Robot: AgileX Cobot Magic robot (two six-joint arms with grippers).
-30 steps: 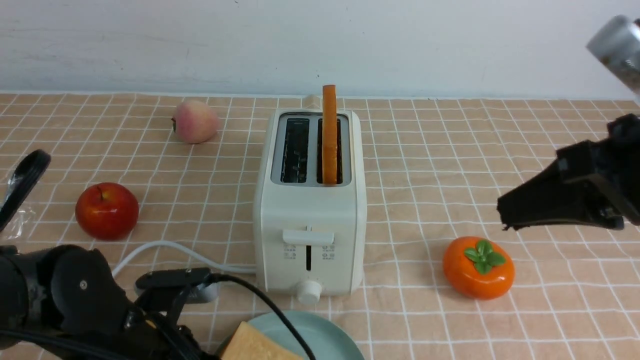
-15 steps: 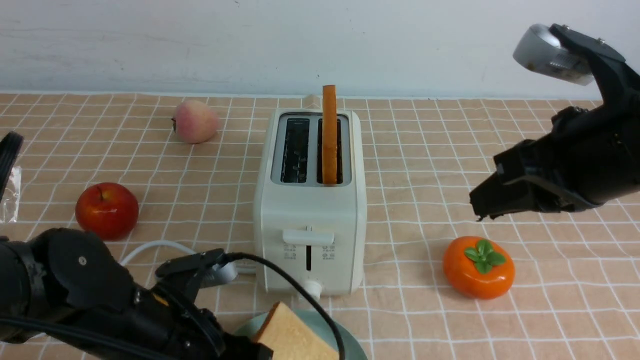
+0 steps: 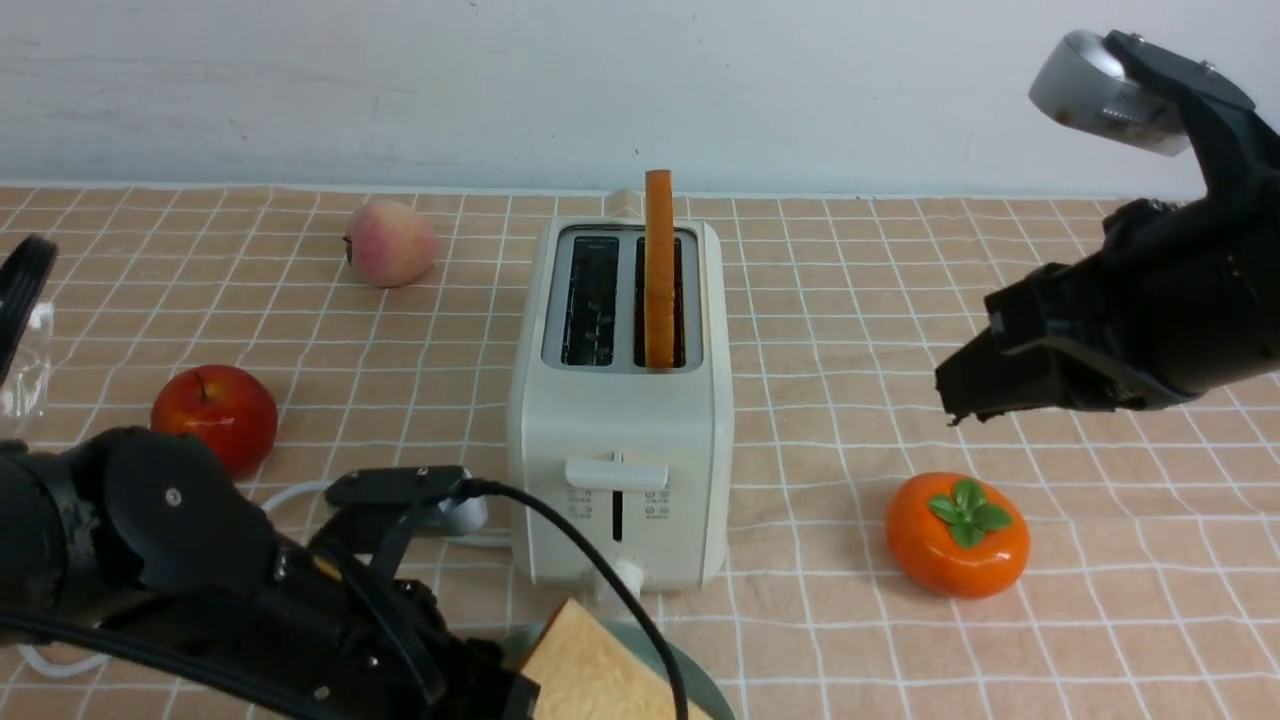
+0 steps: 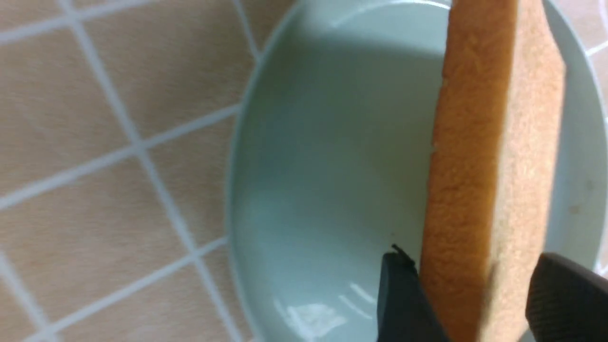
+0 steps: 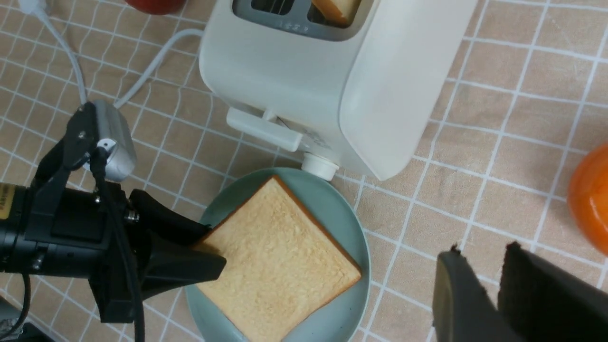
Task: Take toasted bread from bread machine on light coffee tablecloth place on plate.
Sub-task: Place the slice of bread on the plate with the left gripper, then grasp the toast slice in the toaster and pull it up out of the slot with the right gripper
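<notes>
Cropping hides part of the plate (image 3: 700, 680).

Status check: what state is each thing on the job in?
Toaster: upright, one slot loaded, lever up.
Second slice: standing in its slot.
First slice: over the plate; full contact unclear.
Left gripper: jaws parted around that slice.
Right gripper: jaws slightly apart, holding nothing.

In your front view, the lower edge cuts off the plate (image 3: 690, 668) and its toast slice (image 3: 600, 675) in front of the toaster (image 3: 618, 430). In your right wrist view, the edges crop the toaster's far end and the persimmon (image 5: 591, 199) beside it. The lower part of the slice in the toaster (image 3: 659, 270) is hidden inside its slot.
</notes>
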